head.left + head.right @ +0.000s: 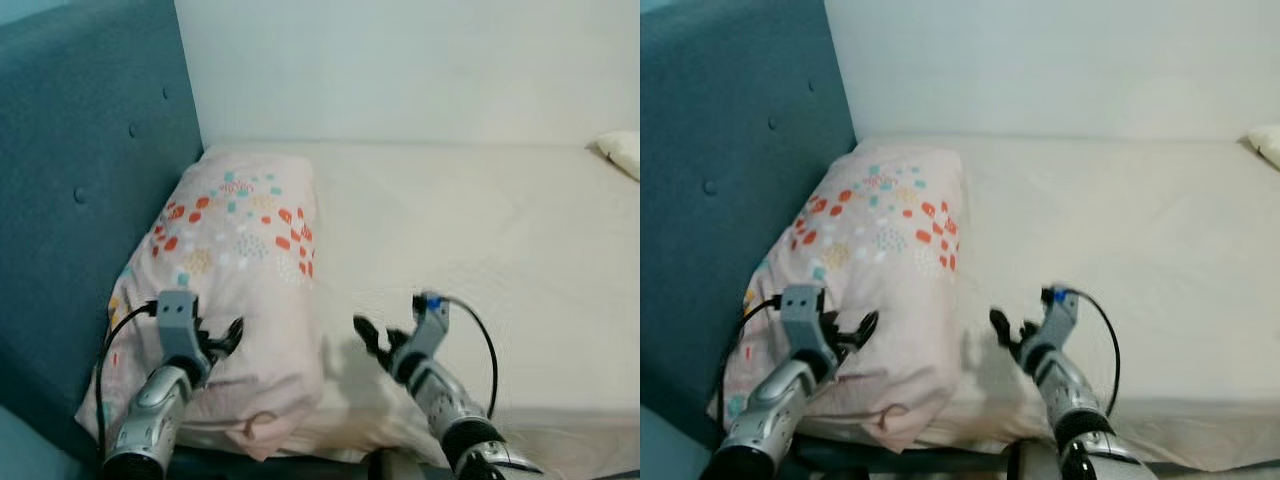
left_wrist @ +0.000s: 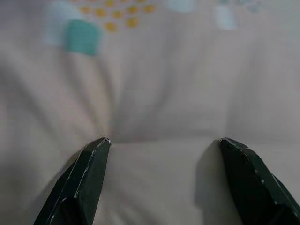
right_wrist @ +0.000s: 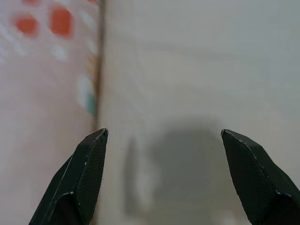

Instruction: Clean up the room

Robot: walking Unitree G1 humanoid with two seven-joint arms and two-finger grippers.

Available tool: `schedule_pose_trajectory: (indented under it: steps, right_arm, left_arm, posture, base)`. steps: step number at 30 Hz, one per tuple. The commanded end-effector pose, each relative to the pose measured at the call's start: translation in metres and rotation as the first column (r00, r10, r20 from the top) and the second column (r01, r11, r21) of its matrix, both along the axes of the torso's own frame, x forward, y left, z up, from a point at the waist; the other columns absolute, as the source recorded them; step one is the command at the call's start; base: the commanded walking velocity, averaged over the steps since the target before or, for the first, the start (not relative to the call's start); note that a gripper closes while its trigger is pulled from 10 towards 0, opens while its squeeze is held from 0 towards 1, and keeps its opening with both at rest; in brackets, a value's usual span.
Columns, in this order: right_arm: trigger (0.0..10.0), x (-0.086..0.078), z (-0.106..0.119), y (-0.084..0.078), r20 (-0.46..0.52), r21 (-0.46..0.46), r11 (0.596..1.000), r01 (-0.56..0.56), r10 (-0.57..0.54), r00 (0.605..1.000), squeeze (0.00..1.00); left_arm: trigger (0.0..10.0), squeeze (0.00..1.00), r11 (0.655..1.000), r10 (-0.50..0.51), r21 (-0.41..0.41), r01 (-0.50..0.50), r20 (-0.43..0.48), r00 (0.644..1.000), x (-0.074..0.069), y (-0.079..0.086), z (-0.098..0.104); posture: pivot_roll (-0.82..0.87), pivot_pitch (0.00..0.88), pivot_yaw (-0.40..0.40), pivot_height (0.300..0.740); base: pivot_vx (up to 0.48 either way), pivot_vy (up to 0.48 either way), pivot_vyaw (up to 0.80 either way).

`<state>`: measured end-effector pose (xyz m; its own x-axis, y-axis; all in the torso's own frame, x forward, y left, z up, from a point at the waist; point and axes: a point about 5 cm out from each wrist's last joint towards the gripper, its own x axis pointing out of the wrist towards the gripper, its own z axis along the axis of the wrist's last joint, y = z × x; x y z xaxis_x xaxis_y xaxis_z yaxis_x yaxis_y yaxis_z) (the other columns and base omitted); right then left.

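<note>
A pale pink pillow (image 1: 240, 270) with red, teal and yellow spots lies at the head of the bed, against the teal headboard (image 1: 80, 200). My left gripper (image 1: 215, 345) is open over the pillow's near end, its fingertips (image 2: 96, 154) pressing close to the fabric (image 2: 159, 93). My right gripper (image 1: 380, 340) is open just above the cream sheet (image 1: 470, 230), right beside the pillow's edge (image 3: 51, 93). Neither gripper holds anything.
The cream mattress runs off to the right, with a white wall (image 1: 400, 60) behind it. A second pale cushion corner (image 1: 622, 152) shows at the far right edge. The bed's near edge (image 1: 560, 420) lies just before my arms.
</note>
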<state>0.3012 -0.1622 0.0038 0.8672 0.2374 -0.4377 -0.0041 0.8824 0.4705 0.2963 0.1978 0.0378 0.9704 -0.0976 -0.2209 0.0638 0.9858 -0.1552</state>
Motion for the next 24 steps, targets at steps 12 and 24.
schedule_pose_trajectory:
  steps: [12,24]
  right_arm:
    - [10.0,-0.076,-0.063,-0.029,-0.313,-0.302,0.948,-0.102,0.003,0.950,0.00]
    - [10.0,-0.134,-0.093,-0.040,-0.506,-0.380,0.900,-0.215,-0.007,0.863,0.00]
  left_arm:
    - [10.0,0.00,0.953,0.301,0.061,-0.298,-0.317,0.899,-0.061,0.052,-0.066]
    - [10.0,0.00,0.948,0.307,0.120,-0.296,-0.597,0.741,-0.129,0.043,-0.116]
  posture:
    - [0.09,0.006,-0.073,0.685]
    - [0.08,0.000,-0.079,0.725]
  base:
    - [0.000,0.000,0.00]
    - [0.000,0.000,0.00]
